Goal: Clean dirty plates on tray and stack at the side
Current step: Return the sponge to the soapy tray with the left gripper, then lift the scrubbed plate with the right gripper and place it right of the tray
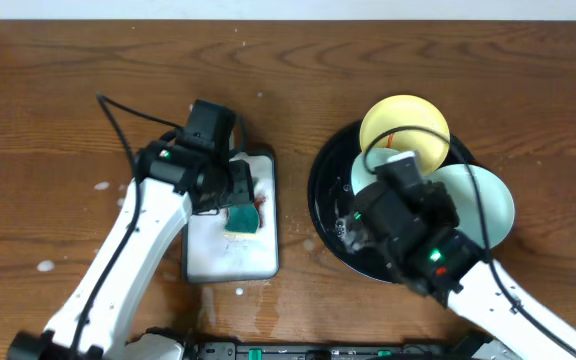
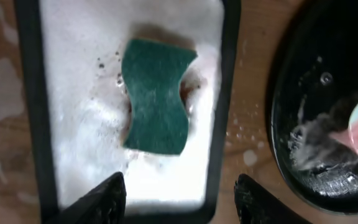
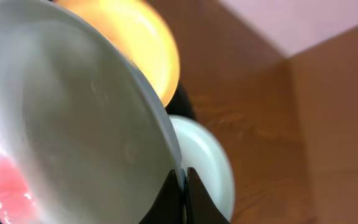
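The three dirty plates all lie at the black tray (image 1: 324, 205), which sits on the right half of the wooden table (image 1: 58, 120). The yellow plate (image 1: 405, 128) overhangs the tray's rim at 12 o'clock. One mint plate (image 1: 483, 200) overhangs the rim at 3 o'clock. The other mint plate (image 3: 73, 112) is toward the tray's centre and 10 o'clock side, mostly hidden under the right arm in the overhead view. In the right wrist view it fills the left of the frame and carries a red-orange smear (image 3: 2, 186) at its lower edge.

The right gripper (image 3: 183, 186) pinches the rim of this plate, with its two fingers pressed together on the thin edge. Whether the plate is lifted clear of the tray cannot be told.

At 9 o'clock from the black tray, and apart from it, a rectangular white tray (image 1: 223, 262) with a dark rim sits on the table. A green sponge (image 2: 157, 96) lies on its white bottom, with brownish specks around it. The left gripper (image 2: 179, 198) hovers above this tray, fingers spread wide, touching neither the sponge nor the tray. Wet white spots dot the table between and around the two trays.
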Tool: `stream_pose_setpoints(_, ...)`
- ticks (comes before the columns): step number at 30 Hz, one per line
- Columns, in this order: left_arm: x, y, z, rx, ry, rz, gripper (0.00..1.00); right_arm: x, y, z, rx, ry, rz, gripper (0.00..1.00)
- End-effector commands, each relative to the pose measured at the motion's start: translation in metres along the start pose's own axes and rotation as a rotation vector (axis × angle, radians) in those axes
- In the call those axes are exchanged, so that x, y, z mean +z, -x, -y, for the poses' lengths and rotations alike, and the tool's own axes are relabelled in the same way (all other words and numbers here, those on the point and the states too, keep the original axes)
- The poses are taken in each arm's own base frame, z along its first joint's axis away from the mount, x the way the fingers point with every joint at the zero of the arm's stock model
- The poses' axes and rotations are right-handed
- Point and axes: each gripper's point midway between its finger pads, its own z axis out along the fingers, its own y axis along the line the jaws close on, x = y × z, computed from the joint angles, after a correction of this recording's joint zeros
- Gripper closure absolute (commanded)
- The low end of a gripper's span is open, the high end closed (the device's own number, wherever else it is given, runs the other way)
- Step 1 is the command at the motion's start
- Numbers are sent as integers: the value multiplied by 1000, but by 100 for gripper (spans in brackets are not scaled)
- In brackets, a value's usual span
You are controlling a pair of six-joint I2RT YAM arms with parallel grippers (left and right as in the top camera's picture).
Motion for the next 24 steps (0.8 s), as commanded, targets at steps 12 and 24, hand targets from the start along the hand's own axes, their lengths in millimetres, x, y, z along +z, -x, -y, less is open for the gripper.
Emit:
stream_pose_setpoints(12, -34, -7, 2, 28, -46, 77, 18, -61, 68, 18, -57, -77, 229, 99)
stream_pose_setpoints(24, -34, -7, 2, 28, -47, 78, 17, -62, 68, 18, -99, -81, 228, 99)
